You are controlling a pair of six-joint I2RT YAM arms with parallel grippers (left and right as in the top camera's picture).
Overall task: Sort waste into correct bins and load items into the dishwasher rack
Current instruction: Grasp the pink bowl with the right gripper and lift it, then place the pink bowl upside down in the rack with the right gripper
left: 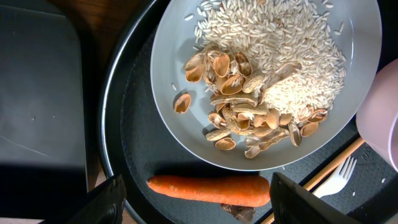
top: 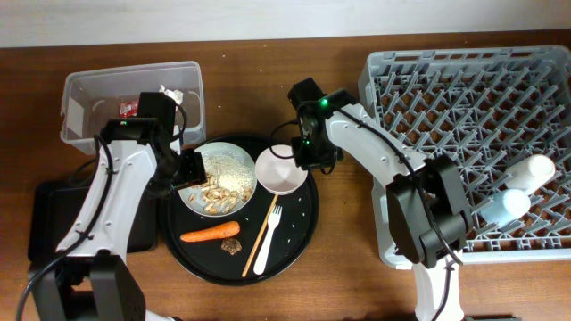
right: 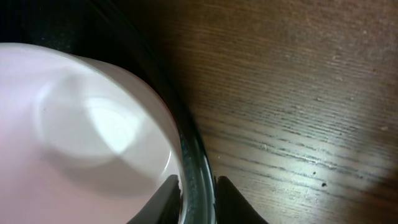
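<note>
My left gripper [top: 189, 169] [left: 198, 186] is wide open above the plate's left rim. A pale plate [top: 243, 194] [left: 168, 68] holds rice [left: 280, 43] and beige shells [left: 249, 118]. My right gripper [top: 308, 153] [right: 197, 183] has its fingers close together at the white bowl's [top: 281, 169] [right: 81, 124] right rim, with the round tray's rim between them. Fork [top: 268, 239] and chopstick [top: 260, 227] lie on the tray. The clear tub [top: 89, 89] holds the red wrapper [top: 128, 108] and tissue [top: 169, 93]. Two cups [top: 504, 207] [top: 535, 169] lie in the rack [top: 464, 98].
The large round black tray [top: 299, 227] [left: 134, 155] carries the plate, bowl, carrot and cutlery. The shallow black rectangular tray [top: 45, 223] [left: 37, 93] lies at the left, partly under my left arm. Bare wood separates the round tray and the rack.
</note>
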